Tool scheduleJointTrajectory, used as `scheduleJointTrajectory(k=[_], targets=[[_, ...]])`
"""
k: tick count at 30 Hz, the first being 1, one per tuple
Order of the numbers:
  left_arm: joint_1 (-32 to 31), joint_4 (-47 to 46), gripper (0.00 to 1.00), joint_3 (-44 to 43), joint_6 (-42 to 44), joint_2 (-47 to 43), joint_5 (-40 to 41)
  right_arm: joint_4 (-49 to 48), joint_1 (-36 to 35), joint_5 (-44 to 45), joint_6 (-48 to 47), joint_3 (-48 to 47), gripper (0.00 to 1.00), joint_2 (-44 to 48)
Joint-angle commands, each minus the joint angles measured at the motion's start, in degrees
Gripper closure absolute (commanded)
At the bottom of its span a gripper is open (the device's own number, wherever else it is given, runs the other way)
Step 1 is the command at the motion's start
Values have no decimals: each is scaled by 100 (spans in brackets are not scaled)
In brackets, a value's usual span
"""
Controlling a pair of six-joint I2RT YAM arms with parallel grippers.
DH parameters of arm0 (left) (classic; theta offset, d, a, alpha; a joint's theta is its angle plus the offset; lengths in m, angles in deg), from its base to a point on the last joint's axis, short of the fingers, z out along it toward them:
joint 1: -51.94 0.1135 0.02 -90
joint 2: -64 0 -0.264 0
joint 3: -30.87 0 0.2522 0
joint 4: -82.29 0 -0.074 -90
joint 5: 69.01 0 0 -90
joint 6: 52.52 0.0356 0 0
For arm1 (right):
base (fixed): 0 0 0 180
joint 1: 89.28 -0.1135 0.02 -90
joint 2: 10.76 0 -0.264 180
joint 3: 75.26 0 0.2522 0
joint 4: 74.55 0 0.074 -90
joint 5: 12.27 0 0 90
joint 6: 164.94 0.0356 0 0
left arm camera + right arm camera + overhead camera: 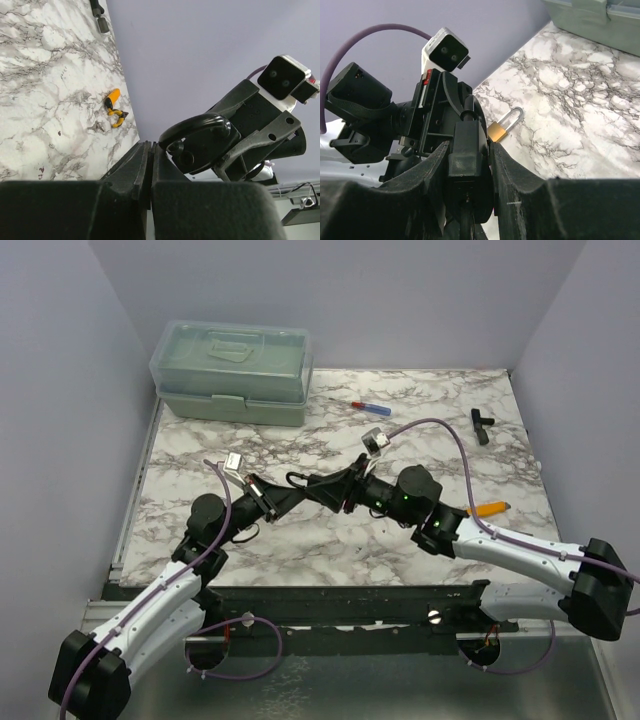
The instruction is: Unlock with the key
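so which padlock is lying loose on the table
The small brass padlock with the silver shackle; the black padlock is clamped in the right gripper.

Key: not seen in any view; slit between left fingers (127,172) too dark to read.
Lock (468,159): body mostly covered by right fingers (520,195), keyhole hidden; from above, just dark blur.
Brass padlock (496,133): lower corner behind lock; can't pick it out from above.
Toolbox (592,20): cut by frame edge in right wrist view.
Pliers (487,508): jaws behind right arm (520,555) from above.
Black tool (98,12): cut by top edge.
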Motion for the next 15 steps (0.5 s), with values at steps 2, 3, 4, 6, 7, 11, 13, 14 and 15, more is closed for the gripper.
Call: scheduleJointTrajectory(k=[2,3,4,6,7,11,13,14,15], targets=[[-14,-38,100,-317,44,197,181,-346,11,-404,-18,-304,100,-151],[-14,-38,100,-344,30,249,201,-359,11,-474,-16,-303,100,-196],[-16,-30,100,-363,9,290,219,-376,11,-511,-8,-303,100,-228],[-9,-29,100,-393,-10,374,253,-405,11,-655,-9,-321,100,-321],[-6,-29,100,-412,-16,408,272,-398,11,-705,-14,-340,100,-365],[-12,-29,100,-461,-4,526,344,-346,11,-810,-10,-372,100,-493],[1,-29,100,-483,29,556,376,-347,11,-819,13,-352,100,-521],[3,-29,100,-491,45,565,401,-349,11,-815,41,-335,99,-526],[4,-29,100,-500,64,569,421,-353,11,-813,56,-319,100,-526]])
